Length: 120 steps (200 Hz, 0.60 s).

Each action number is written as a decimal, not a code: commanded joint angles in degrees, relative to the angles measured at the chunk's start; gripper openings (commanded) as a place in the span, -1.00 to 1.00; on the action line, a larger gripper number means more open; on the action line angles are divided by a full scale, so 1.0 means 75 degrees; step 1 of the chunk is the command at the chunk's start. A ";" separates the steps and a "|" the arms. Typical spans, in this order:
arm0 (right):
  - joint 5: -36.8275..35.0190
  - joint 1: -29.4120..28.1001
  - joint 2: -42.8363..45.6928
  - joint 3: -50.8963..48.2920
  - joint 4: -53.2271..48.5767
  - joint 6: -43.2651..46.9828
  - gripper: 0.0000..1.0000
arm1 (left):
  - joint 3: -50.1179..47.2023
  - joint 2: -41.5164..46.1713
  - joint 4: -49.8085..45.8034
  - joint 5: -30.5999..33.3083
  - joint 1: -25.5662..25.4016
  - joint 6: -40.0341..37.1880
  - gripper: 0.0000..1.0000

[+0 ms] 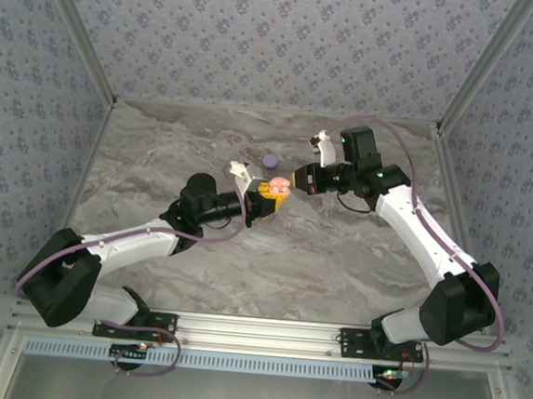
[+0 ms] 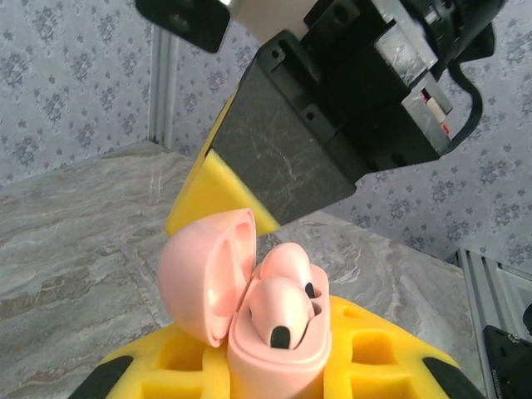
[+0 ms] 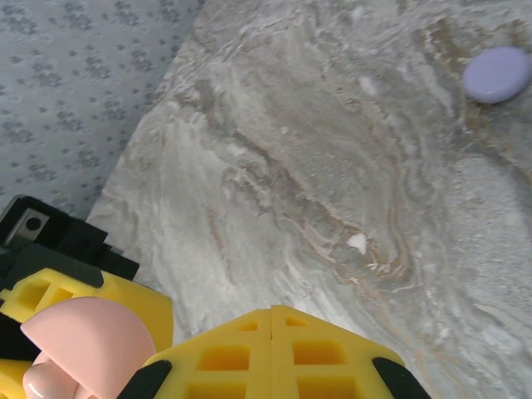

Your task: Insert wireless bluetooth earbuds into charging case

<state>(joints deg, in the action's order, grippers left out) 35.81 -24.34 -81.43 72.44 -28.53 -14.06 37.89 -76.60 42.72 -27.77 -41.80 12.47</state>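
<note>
Centre of the top view: left hand [image 1: 269, 196] clamps the open pink case [image 2: 274, 357], both earbuds [image 2: 281, 309] seated inside. Right hand [image 1: 298, 177] pinched shut, empty, just beside. Risk: it bumps the lid [image 2: 204, 274], twisting the case and spilling earbuds.

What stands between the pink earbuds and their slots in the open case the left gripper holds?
Nothing visible. The case lid is swung open to the side, and both pink earbuds already sit in the pink case. The right gripper, shut, is behind the lid, not across the opening.
</note>
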 commanded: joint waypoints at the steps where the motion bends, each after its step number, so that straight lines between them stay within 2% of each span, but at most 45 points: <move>1: 0.0784 0.0054 -0.0039 -0.0072 0.0141 0.0071 -0.97 | 0.0205 0.0076 0.0524 -0.0351 -0.0061 0.0006 -0.88; 120: 0.1849 0.0063 0.0310 -0.0220 0.0753 -0.0070 -0.95 | 0.0011 -0.0073 0.0437 -0.0213 -0.0062 0.0133 -0.88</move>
<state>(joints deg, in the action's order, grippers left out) 44.84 -23.51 -81.21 71.24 -25.04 -14.11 37.89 -76.71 45.39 -29.34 -41.80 13.08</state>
